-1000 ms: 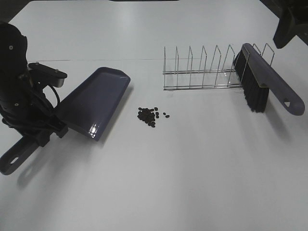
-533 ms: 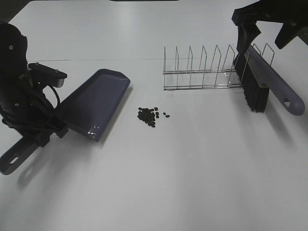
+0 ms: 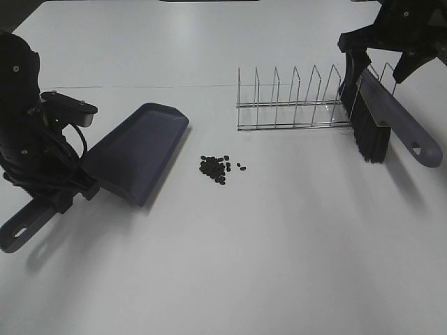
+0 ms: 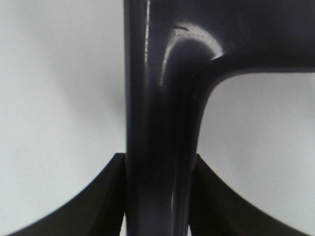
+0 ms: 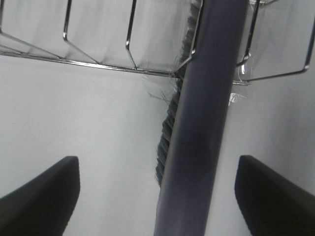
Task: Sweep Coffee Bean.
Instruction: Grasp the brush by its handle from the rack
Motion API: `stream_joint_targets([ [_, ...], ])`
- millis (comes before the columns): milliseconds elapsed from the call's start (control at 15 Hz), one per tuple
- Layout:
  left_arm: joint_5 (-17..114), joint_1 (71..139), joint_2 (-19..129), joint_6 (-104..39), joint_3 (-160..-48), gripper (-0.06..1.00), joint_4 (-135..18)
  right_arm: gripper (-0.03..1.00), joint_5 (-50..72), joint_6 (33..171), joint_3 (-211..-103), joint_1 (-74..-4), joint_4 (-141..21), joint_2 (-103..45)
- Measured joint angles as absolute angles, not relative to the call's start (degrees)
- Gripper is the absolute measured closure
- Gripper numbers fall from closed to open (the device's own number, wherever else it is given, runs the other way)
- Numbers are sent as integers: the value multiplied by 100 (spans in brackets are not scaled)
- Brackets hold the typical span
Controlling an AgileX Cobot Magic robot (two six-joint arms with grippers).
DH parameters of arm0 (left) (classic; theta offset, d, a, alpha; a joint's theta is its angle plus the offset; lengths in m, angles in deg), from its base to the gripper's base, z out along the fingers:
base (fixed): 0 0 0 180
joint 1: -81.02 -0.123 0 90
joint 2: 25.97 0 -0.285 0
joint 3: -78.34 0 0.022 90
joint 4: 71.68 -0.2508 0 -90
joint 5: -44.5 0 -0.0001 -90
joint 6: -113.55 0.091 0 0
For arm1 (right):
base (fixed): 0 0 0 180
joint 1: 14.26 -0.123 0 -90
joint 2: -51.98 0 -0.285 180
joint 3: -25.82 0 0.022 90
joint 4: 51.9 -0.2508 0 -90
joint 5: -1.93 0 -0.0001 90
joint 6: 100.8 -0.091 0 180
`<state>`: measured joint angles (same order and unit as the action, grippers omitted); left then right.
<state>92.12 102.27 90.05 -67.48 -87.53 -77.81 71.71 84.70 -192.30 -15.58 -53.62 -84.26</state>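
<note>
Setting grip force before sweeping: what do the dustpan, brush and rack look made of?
The dustpan looks like moulded plastic, glossy purple with sharp highlights. The brush has a matte purple back, probably plastic, and black fibre bristles. The rack is thin bright wire, apparently polished metal.

Wire rack (image 3: 293, 106) (chrome) on white table (image 3: 279, 265)

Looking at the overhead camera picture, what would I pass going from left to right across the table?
The purple dustpan → coffee beans → wire rack → brush.
</note>
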Motion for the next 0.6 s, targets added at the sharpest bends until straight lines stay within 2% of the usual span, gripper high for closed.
stream_joint_targets([
  [600, 9212, 10227, 9005, -6748, -8753, 61, -7643, 22, 6994, 8470, -19230, -1558, -5139, -9062],
])
